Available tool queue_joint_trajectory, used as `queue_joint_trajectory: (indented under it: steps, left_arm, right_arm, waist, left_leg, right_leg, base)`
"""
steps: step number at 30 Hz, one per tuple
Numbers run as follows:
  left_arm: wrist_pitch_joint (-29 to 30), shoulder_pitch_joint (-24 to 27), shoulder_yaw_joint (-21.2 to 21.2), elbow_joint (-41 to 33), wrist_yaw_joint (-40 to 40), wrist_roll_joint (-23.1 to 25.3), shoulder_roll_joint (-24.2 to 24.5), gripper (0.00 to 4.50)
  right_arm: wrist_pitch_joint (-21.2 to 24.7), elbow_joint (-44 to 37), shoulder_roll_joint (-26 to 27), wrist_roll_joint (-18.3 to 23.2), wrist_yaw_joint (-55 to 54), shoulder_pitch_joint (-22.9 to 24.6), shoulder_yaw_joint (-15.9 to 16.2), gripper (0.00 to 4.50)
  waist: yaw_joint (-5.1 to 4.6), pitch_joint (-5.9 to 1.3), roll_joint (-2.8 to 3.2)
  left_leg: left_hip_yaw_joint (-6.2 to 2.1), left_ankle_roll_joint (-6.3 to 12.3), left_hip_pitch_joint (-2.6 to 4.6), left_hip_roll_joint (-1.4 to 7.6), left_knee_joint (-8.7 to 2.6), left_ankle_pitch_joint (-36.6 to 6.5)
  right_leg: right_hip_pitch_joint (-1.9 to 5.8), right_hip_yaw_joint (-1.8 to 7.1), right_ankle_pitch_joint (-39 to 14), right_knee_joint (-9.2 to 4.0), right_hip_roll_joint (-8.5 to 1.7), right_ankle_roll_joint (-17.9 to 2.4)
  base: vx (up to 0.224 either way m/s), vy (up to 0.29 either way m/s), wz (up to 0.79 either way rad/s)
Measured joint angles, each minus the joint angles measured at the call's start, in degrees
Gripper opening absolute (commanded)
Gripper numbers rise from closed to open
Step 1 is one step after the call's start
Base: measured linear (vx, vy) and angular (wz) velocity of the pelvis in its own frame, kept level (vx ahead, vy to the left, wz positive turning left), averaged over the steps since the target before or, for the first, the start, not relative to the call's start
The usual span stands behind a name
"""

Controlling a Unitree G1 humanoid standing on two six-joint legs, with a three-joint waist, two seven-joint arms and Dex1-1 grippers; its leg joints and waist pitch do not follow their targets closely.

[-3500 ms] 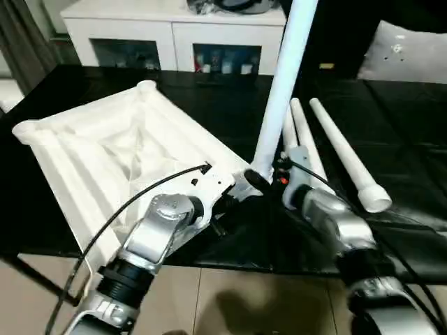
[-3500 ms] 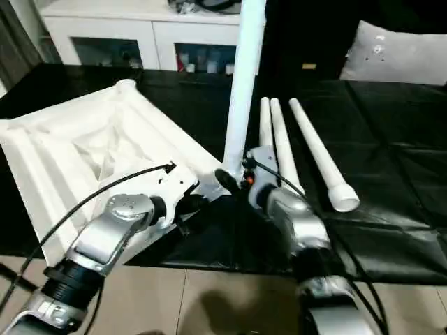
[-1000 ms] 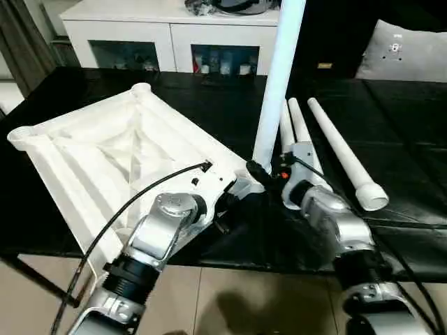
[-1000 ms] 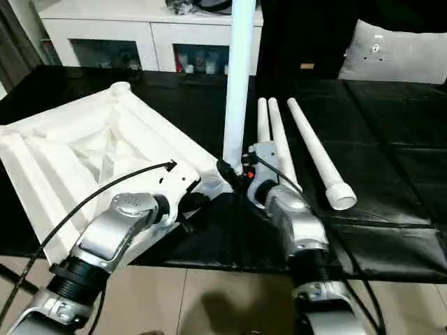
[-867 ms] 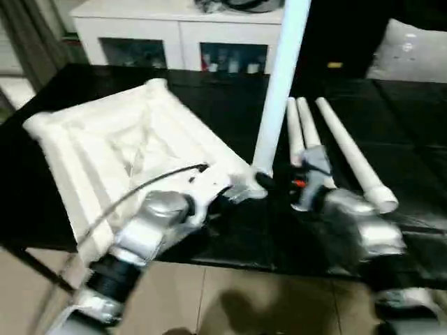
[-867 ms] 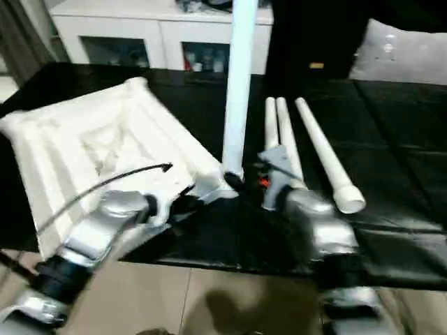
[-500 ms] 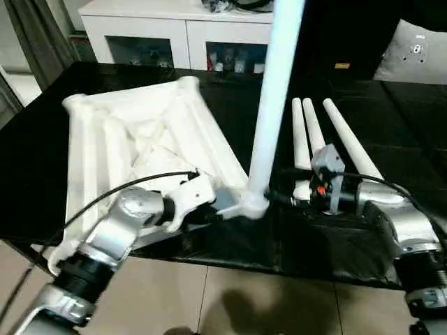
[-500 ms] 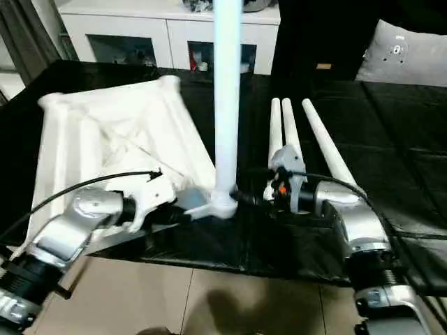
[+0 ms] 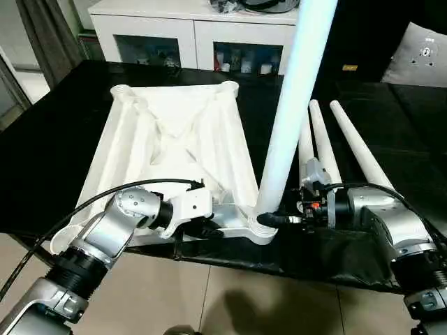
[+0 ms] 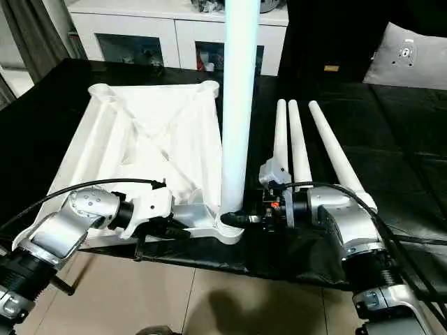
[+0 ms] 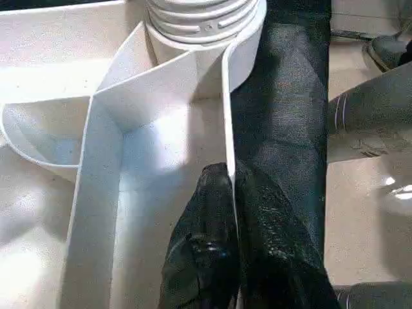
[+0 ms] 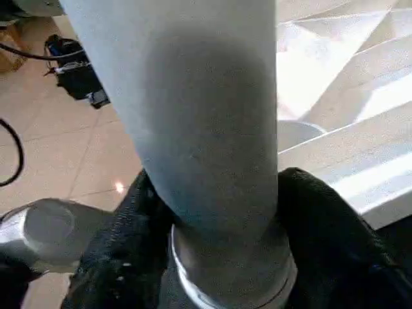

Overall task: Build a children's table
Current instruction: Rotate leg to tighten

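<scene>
Step in hand: I judge I am seating the first leg (image 10: 237, 105) into the near corner socket (image 10: 230, 225) of the upturned table top (image 10: 150, 132).
Where the table is: the top lies ribs-up on the black worktable (image 10: 391, 139), its near edge at the table's front; the leg stands upright in that near corner.
My left claw (image 9: 213, 227): pinched tight on the thin rim wall of the top just beside the socket; the left wrist view shows my fingers (image 11: 206, 244) clamped either side of that wall.
My right claw (image 10: 246, 218): wrapped round the foot of the leg, one black pad on each side of the tube in the right wrist view, right above the threaded collar (image 12: 225, 270).
Doing it well: keep the leg plumb over the socket while I turn or press it, so the threads do not cross; grip low, near the collar, where the tube flexes least.
Left hand's job: hold the rim steady so the top does not spin or slide off the front edge.
Spare legs (image 10: 307, 146): three lie side by side on the cloth beyond my right arm, next in line.
Risk: the tall leg could lever the light top upward.
</scene>
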Motion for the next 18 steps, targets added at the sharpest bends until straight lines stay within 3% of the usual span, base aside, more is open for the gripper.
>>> queue_joint_trajectory:
  steps: [6, 11, 18]
  left_arm:
    - [-0.1, 0.2, 0.2, 0.1, -0.3, -0.5, 0.1, 0.00]
    - [5.1, 2.2, 2.4, -2.2, 1.8, -1.6, -0.7, 0.00]
    - [21.4, 2.8, 8.1, -4.1, 17.2, -1.5, -9.6, 0.00]
  right_arm:
    - [0.7, -1.5, -0.4, 0.1, 0.1, 0.4, 0.2, 2.16]
    - [2.3, -2.9, 2.7, 0.1, -4.4, 1.7, -1.0, 2.09]
    - [5.0, 0.7, 13.6, -2.7, -29.4, -0.4, -6.7, 2.06]
  waist:
    - [0.14, -0.01, 0.00]
    - [-0.44, -0.08, -0.11]
    - [-3.96, 0.00, -0.87]
  left_leg:
    - [0.00, -0.01, 0.03, 0.00, -0.01, 0.0]
    - [0.04, -0.06, 0.10, 0.02, -0.02, 0.0]
    - [0.04, -0.69, 0.24, 0.08, -0.02, 0.0]
  right_leg:
    - [0.02, 0.00, 0.0, 0.00, 0.00, 0.0]
    - [0.07, 0.03, 0.0, 0.13, 0.00, 0.0]
    - [0.10, 0.00, -0.1, 0.25, 0.02, 0.2]
  base:
    - [0.000, 0.000, 0.00]
    - [0.000, 0.000, 0.00]
    - [-0.007, -0.002, -0.01]
